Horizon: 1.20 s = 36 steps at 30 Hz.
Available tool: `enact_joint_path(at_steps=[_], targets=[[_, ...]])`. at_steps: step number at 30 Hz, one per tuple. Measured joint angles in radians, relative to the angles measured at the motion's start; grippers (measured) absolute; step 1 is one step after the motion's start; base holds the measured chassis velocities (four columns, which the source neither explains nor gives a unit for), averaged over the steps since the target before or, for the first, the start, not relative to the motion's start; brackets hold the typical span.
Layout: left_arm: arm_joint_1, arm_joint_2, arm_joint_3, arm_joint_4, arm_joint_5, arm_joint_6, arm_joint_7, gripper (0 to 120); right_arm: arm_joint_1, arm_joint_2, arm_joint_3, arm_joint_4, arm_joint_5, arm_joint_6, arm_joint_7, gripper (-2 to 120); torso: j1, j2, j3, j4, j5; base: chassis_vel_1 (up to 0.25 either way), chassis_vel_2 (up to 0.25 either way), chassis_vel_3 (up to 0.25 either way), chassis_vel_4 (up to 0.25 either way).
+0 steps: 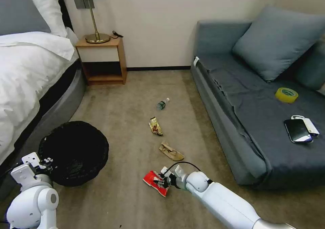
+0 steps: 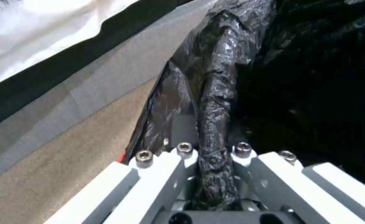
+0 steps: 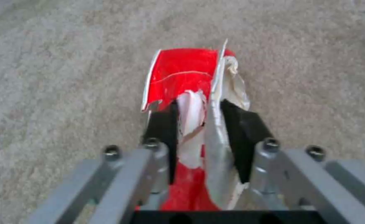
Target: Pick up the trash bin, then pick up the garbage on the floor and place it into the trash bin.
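Note:
The trash bin (image 1: 74,153), round and lined with a crinkled black bag, hangs at the lower left beside the bed. My left gripper (image 1: 45,164) is shut on its rim; the left wrist view shows the bag-covered rim (image 2: 213,124) pinched between the fingers. My right gripper (image 1: 161,181) is closing on the red-white snack packet (image 1: 154,182), low over the carpet; its black pads (image 3: 242,130) are either side of the folded packet (image 3: 182,74). More garbage lies on the carpet beyond: a tan paper wrapper (image 1: 171,151), a gold-brown wrapper (image 1: 155,126) and a small clear bottle (image 1: 162,104).
A bed (image 1: 30,70) runs along the left, with a wooden nightstand (image 1: 103,60) and lamp behind it. A grey sofa (image 1: 257,107) on the right holds a yellow tape roll (image 1: 286,95) and a black phone (image 1: 298,131). Open carpet lies between them.

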Motion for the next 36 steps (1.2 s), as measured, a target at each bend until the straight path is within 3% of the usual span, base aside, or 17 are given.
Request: enact_joint_path(at_steps=[8, 11, 17, 19, 23, 27, 31, 32, 35, 36], targets=[[0.0, -0.002, 0.002, 0.004, 0.004, -0.003, 0.001, 2, -0.01, -0.02, 0.001, 0.008, 0.006, 0.023, 0.005, 0, 0.0, 0.0, 0.0, 0.0, 0.0001, 0.0, 0.0, 0.0, 0.0], [0.001, -0.002, 0.004, 0.004, 0.004, -0.003, 0.002, 2, -0.015, -0.046, 0.006, 0.041, 0.027, 0.034, 0.016, 0, 0.0, 0.0, 0.0, 0.0, 0.0004, 0.0, 0.0, 0.0, 0.0], [0.005, 0.001, 0.009, 0.004, 0.004, -0.004, 0.002, 2, 0.001, -0.158, 0.042, 0.23, 0.155, 0.031, 0.076, 0, 0.0, 0.0, 0.0, -0.0003, 0.0004, 0.0, 0.0, 0.0, 0.0], [0.009, 0.002, 0.015, 0.006, 0.005, -0.005, 0.003, 2, 0.029, -0.205, 0.056, 0.351, 0.235, 0.005, 0.122, 0, 0.0, 0.0, 0.0, -0.0002, -0.0003, 0.0, 0.0, 0.0, 0.0], [0.008, 0.0, 0.024, 0.01, 0.01, -0.006, 0.005, 2, 0.083, -0.232, 0.059, 0.545, 0.375, -0.04, 0.214, 0, 0.0, 0.0, 0.0, -0.0001, -0.0001, 0.0, 0.0, 0.0, 0.0], [0.006, 0.0, 0.036, 0.015, 0.015, -0.006, 0.007, 2, 0.138, -0.212, 0.029, 0.66, 0.481, -0.072, 0.304, 0, 0.0, 0.0, 0.0, -0.0001, -0.0001, 0.0, 0.0, 0.0, 0.0], [0.002, -0.002, 0.052, 0.018, 0.017, -0.003, 0.01, 2, 0.231, -0.111, -0.114, 0.71, 0.569, -0.088, 0.435, 0, 0.0, 0.0, 0.0, -0.0002, -0.0002, 0.0, 0.0, 0.0, 0.0], [0.002, -0.002, 0.052, 0.018, 0.017, -0.003, 0.01, 2, 0.231, -0.111, -0.114, 0.71, 0.569, -0.088, 0.435, 0, 0.0, 0.0, 0.0, -0.0002, -0.0002, 0.0, 0.0, 0.0, 0.0], [0.002, -0.005, 0.061, 0.021, 0.018, -0.001, 0.012, 2, 0.304, 0.011, -0.253, 0.678, 0.603, -0.074, 0.514, 0, 0.0, 0.0, 0.0, 0.0005, -0.0001, 0.0, 0.0, 0.0, 0.0], [0.002, -0.005, 0.061, 0.021, 0.018, -0.001, 0.012, 2, 0.304, 0.011, -0.253, 0.678, 0.603, -0.074, 0.514, 0, 0.0, 0.0, 0.0, 0.0005, -0.0001, 0.0, 0.0, 0.0, 0.0]])
